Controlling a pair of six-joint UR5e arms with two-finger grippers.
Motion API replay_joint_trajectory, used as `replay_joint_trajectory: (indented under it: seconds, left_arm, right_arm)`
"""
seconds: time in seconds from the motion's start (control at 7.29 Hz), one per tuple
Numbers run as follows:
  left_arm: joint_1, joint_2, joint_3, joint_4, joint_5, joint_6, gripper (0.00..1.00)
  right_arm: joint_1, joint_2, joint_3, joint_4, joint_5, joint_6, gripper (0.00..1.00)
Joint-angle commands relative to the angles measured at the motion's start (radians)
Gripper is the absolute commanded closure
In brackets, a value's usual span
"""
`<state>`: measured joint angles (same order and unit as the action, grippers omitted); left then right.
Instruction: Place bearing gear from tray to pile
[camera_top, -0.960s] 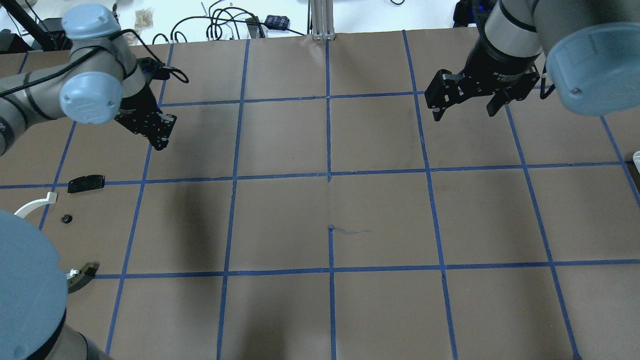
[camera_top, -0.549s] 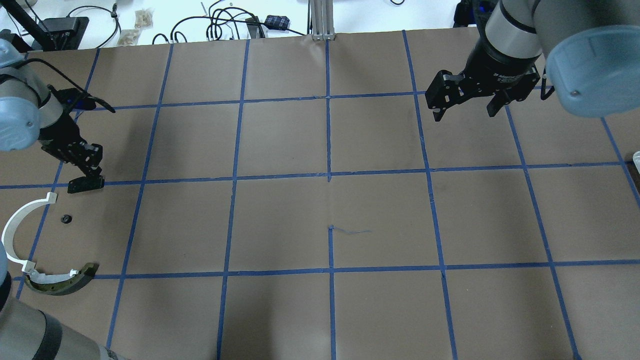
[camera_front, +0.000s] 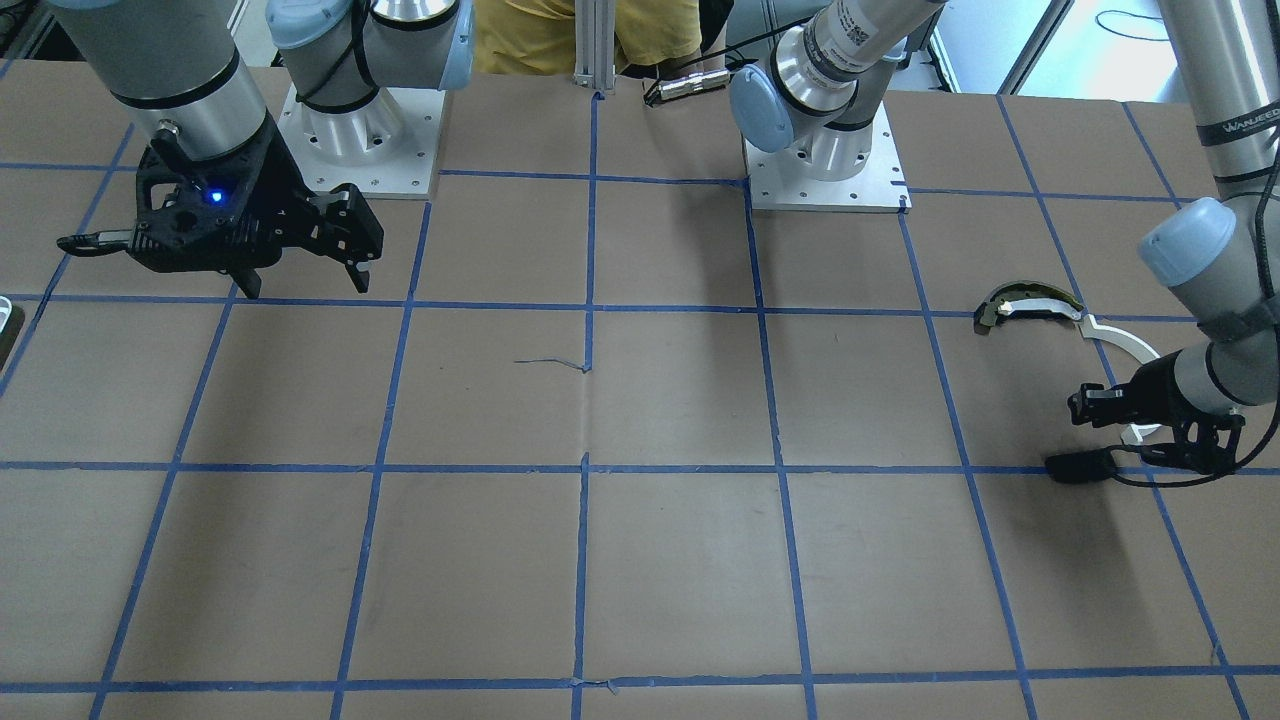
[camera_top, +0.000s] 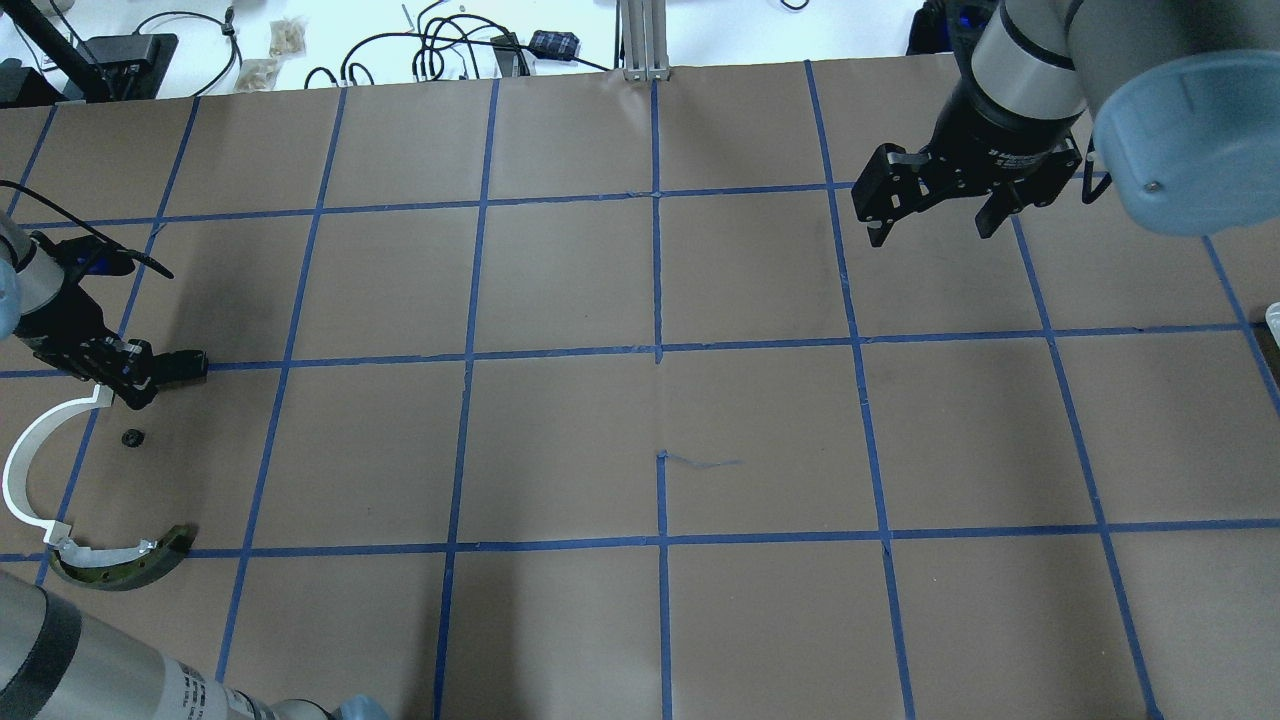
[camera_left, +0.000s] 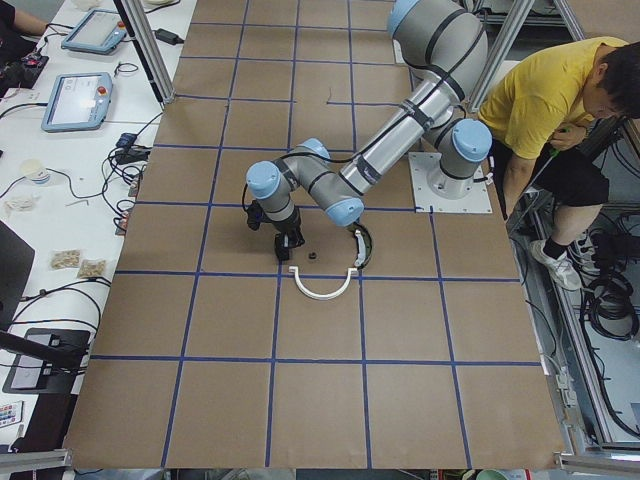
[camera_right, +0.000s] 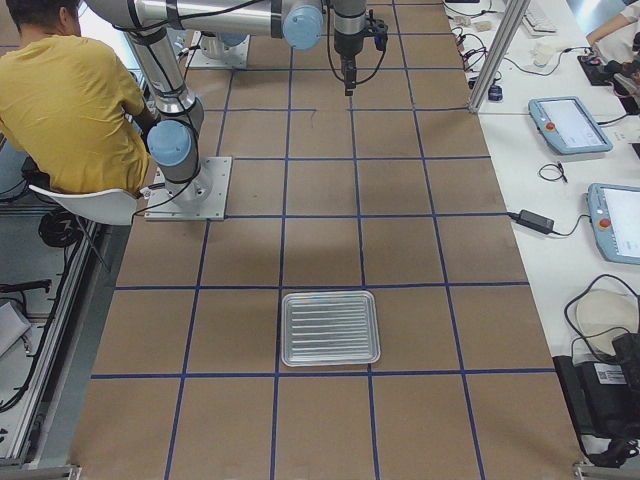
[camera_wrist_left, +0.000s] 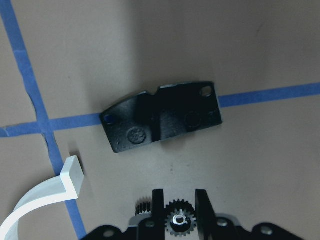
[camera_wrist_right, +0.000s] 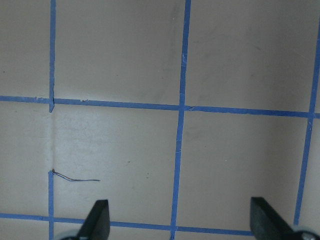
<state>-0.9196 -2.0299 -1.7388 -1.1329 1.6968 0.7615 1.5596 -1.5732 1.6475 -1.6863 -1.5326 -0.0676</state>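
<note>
My left gripper (camera_top: 130, 385) is shut on a small black toothed bearing gear (camera_wrist_left: 177, 222), seen between its fingers (camera_wrist_left: 158, 207) in the left wrist view. It hovers low over the pile, just beside the flat black plate (camera_wrist_left: 162, 117) and the end of the white arc strip (camera_top: 25, 470). The olive-and-black curved piece (camera_top: 125, 565) lies nearer the robot. A small black round part (camera_top: 131, 437) sits between them. My right gripper (camera_top: 930, 225) is open and empty, far off at the back right. The tray (camera_right: 330, 328) lies at the table's right end; only its corner (camera_top: 1272, 320) shows overhead.
Brown paper with a blue tape grid covers the table (camera_top: 660, 440). Cables and small boxes (camera_top: 450, 45) lie beyond the far edge. A person in a yellow shirt (camera_left: 545, 95) sits behind the robot bases.
My left arm has swung left and toward the robot, from the back left square down to the pile beside the black plate. The right arm has barely moved.
</note>
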Motion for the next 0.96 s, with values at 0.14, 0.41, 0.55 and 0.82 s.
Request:
replay_joint_trajectory:
  seconds: [0.14, 0.41, 0.55, 0.82]
  left_arm:
    - [0.017, -0.010, -0.025, 0.016, 0.003, 0.002, 1.00]
    - [0.037, -0.012, -0.027, 0.010, 0.003, 0.001, 1.00]
    - [0.038, -0.006, -0.027, 0.004, 0.004, -0.004, 1.00]
    - [0.038, 0.002, -0.028, -0.027, 0.004, -0.030, 0.97]
  right_arm:
    - [0.002, -0.031, 0.000, 0.060, -0.012, 0.057, 0.00]
    - [0.002, -0.031, 0.000, 0.056, -0.014, 0.058, 0.00]
    - [0.002, -0.031, 0.000, 0.056, -0.012, 0.058, 0.00]
    - [0.002, -0.030, 0.000, 0.056, -0.012, 0.057, 0.00]
